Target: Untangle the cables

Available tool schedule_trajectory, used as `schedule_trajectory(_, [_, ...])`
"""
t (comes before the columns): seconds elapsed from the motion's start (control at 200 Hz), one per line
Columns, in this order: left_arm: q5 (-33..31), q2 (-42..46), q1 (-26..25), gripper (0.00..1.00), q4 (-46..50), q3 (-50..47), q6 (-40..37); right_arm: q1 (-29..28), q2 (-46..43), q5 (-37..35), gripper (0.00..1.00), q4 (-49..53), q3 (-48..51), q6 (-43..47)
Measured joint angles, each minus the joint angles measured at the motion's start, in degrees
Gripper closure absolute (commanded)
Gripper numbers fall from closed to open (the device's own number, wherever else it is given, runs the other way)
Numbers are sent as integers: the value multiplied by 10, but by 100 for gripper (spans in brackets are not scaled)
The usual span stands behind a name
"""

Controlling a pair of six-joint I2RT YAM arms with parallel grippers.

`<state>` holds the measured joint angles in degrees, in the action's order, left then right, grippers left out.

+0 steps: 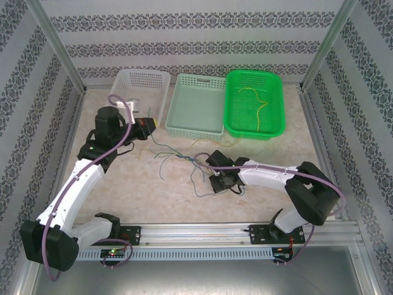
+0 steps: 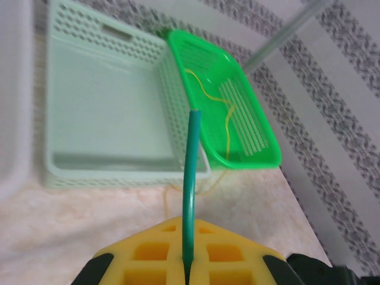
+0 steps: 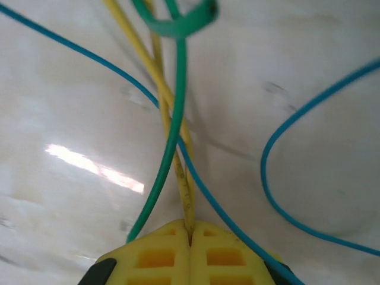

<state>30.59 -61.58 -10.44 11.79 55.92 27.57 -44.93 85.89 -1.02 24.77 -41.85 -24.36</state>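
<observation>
1. Left gripper: I see its yellow fingers pressed together on a green cable, which rises from the seam up the middle of the left wrist frame.
2. In the top view this gripper sits left of centre in the upper half, just beside the white basket.
3. Right gripper: the fingers are closed. A yellow cable runs into the seam at bottom centre and appears pinched there, though the close view is blurred.
4. In the right wrist frame a green length crosses the yellow cable at centre, and a blue cable loops at the right.
5. The cables lie as a loose tangle at the centre of the top frame on the tabletop. They are between the two grippers and below the pale green basket.
6. A separate yellow strand lies inside the bright green basket at upper right.
</observation>
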Motion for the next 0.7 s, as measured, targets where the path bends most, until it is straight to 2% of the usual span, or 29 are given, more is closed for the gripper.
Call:
schedule_trajectory(0.13, [-2, 23, 47, 100, 25, 18, -5, 41, -63, -2, 100, 8, 38, -10])
schedule_trajectory(0.28, [-6, 37, 71, 100, 33, 17, -3, 66, -119, -1, 100, 13, 59, -17])
schedule_trajectory(0.53, [-17, 51, 105, 100, 53, 24, -4, 66, -99, -2, 100, 22, 63, -30])
schedule_trajectory(0.704, [-6, 55, 109, 100, 67, 54, -8, 66, -84, -3, 100, 23, 63, -30])
